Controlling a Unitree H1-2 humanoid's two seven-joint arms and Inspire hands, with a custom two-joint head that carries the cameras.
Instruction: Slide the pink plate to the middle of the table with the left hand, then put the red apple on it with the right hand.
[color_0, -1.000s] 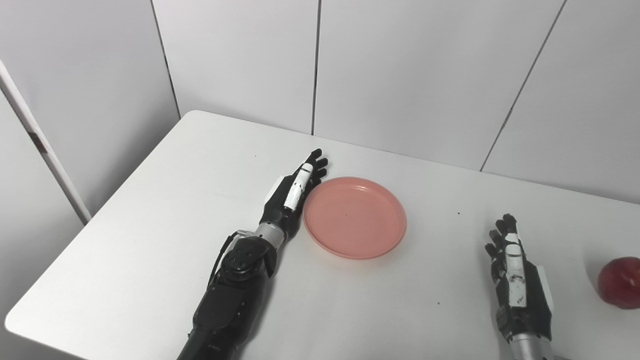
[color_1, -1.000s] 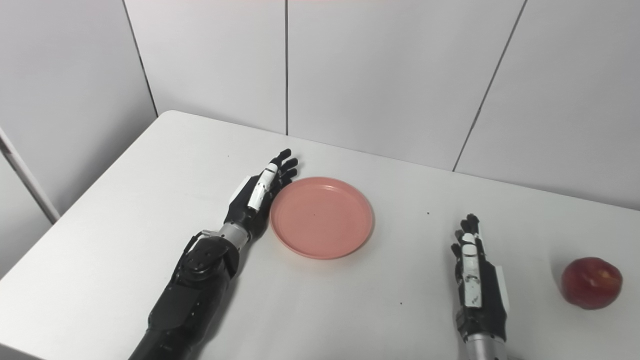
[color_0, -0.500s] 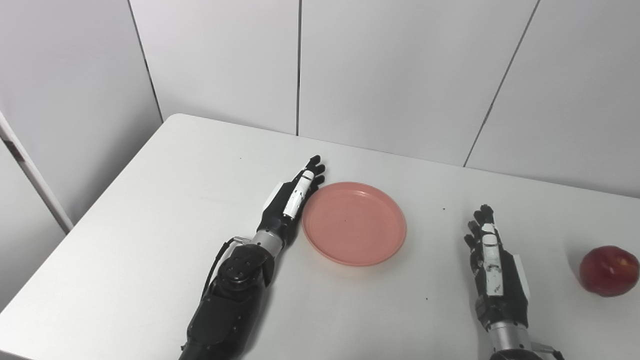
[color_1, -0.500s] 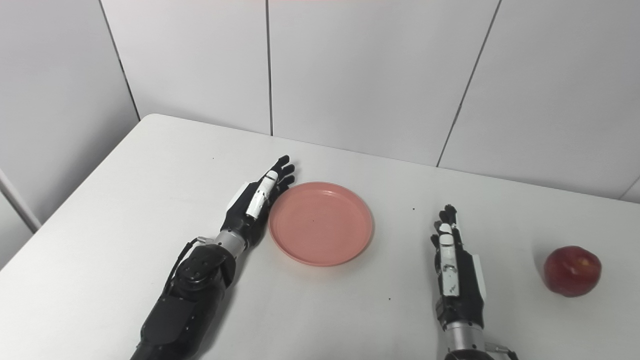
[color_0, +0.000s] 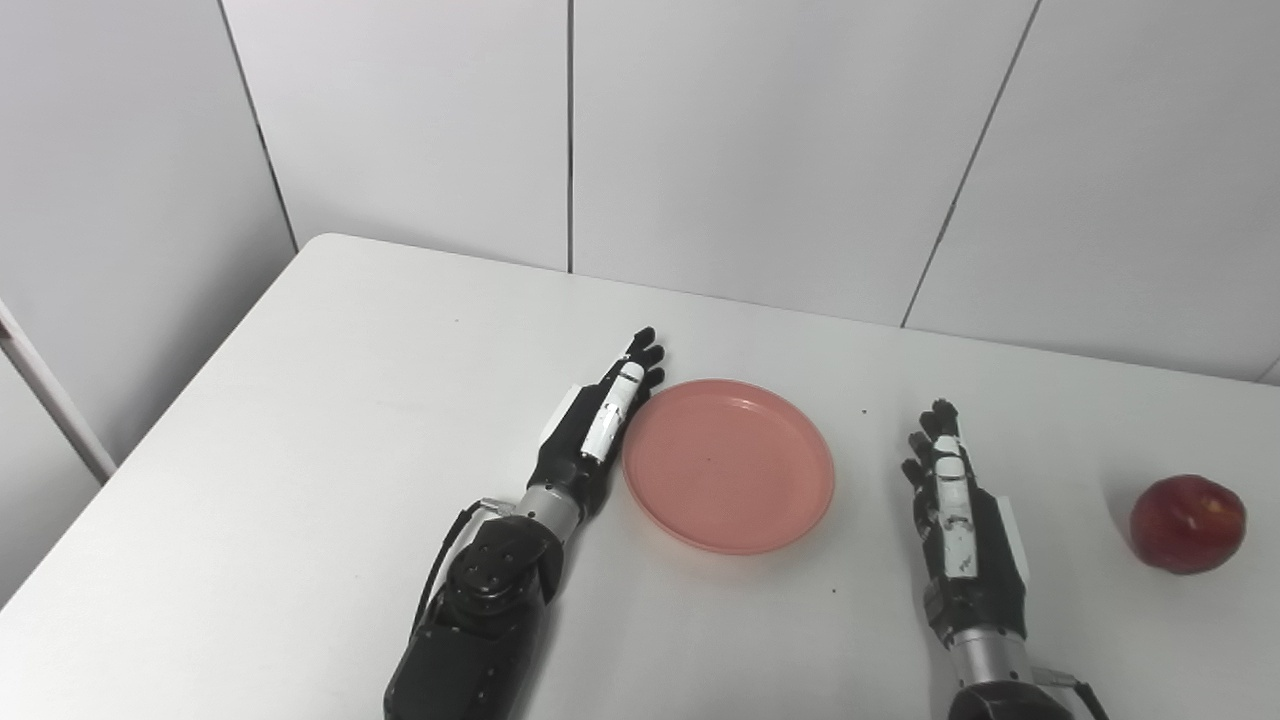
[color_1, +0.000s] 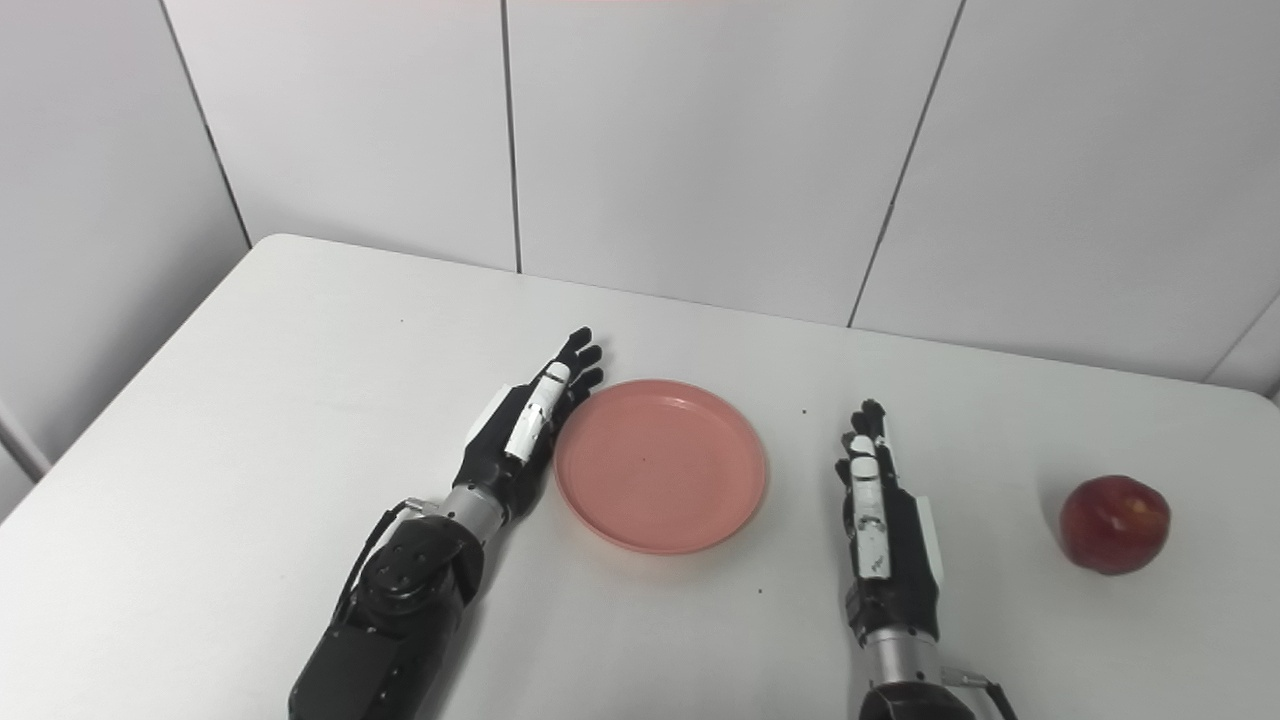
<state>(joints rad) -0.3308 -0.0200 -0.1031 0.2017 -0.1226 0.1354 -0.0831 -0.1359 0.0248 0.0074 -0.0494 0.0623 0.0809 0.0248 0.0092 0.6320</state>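
The pink plate (color_0: 728, 465) lies flat on the white table (color_0: 300, 450), near the middle, with nothing on it. My left hand (color_0: 597, 430) is open with its fingers straight, and its inner side rests against the plate's left rim. My right hand (color_0: 958, 510) is open too, fingers pointing away from me. It stands on the table a little right of the plate and touches nothing. The red apple (color_0: 1188, 523) sits farther right, about a hand's length from the right hand.
White wall panels (color_0: 760, 150) rise just behind the table's far edge. The table's left edge (color_0: 150, 430) runs diagonally toward me. A small dark speck (color_0: 865, 410) marks the surface between the plate and my right hand.
The camera has turned right. My left hand has pushed the plate to the right, closer to the dark speck. The right hand has edged left; the apple has stayed put.
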